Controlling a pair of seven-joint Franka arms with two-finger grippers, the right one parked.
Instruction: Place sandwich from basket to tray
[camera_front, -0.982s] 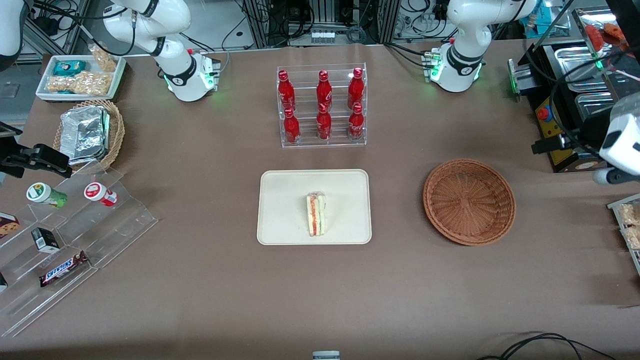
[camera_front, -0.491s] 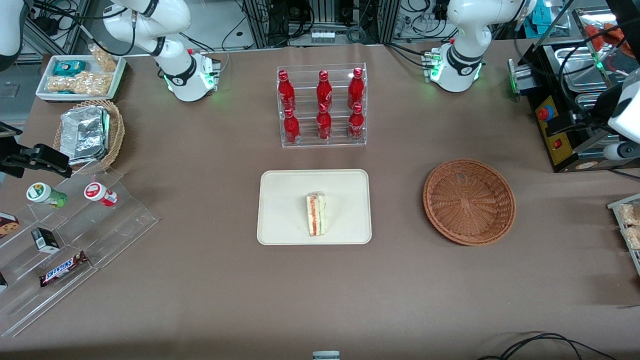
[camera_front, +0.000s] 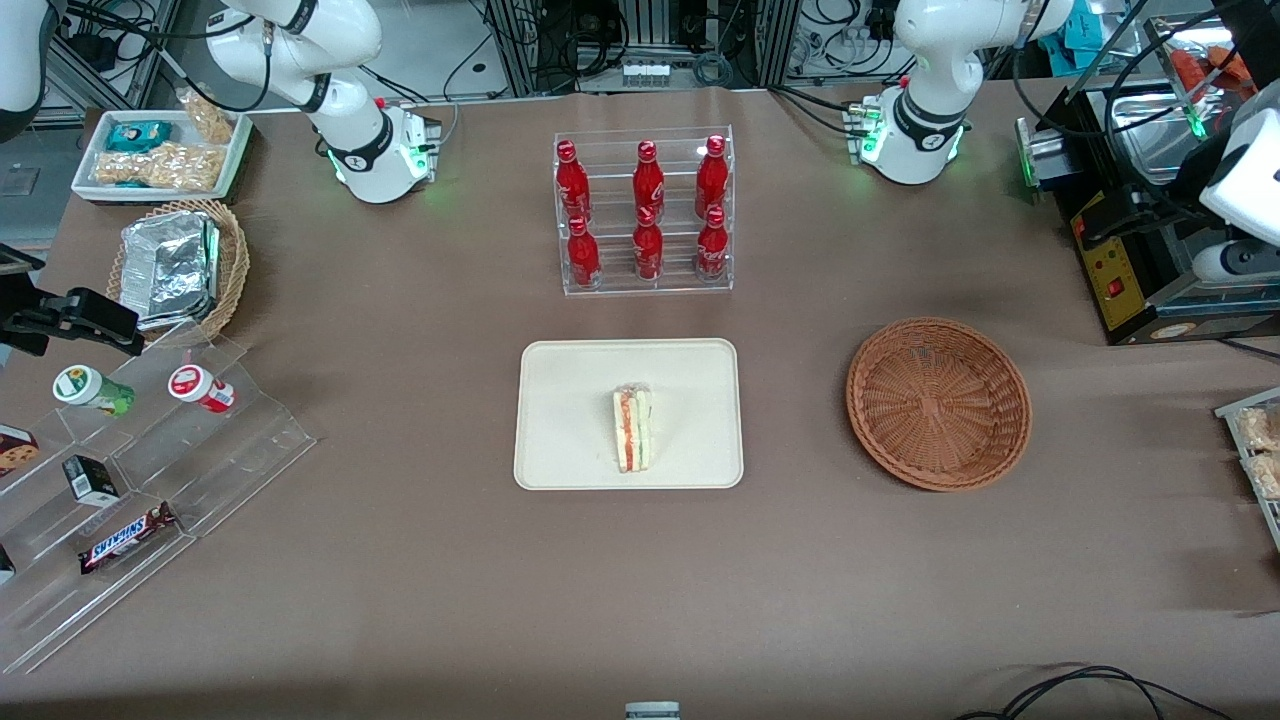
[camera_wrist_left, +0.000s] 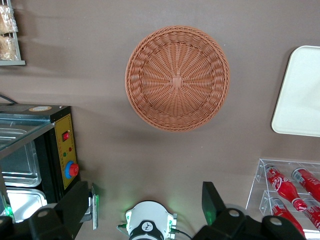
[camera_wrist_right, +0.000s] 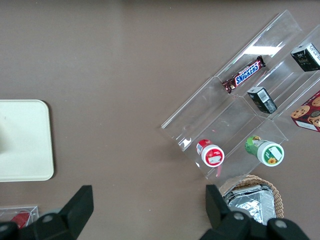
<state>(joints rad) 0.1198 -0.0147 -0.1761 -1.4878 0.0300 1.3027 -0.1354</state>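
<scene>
The sandwich (camera_front: 632, 430), a pale wedge with red and green layers, lies on the cream tray (camera_front: 570, 400) at the table's middle. The reddish-brown wicker basket (camera_front: 938, 403) sits beside the tray toward the working arm's end and holds nothing. My gripper (camera_front: 1100, 218) hangs high near the basket. In the left wrist view the gripper (camera_wrist_left: 145, 189) is open with nothing between its fingers (camera_wrist_left: 212, 202). The basket (camera_wrist_left: 177, 85) and one edge of the tray (camera_wrist_left: 300, 95) show below it.
An acrylic rack of red bottles (camera_front: 645, 210) stands farther from the camera than the tray. A black machine with a red button (camera_front: 1120, 270) sits near my gripper. A stepped acrylic snack stand (camera_front: 130, 450), a tan basket with foil (camera_front: 180, 265) and a white snack tray (camera_front: 160, 150) lie toward the parked arm's end.
My gripper has drawn farther from the front camera. The sandwich, tray and basket have not moved.
</scene>
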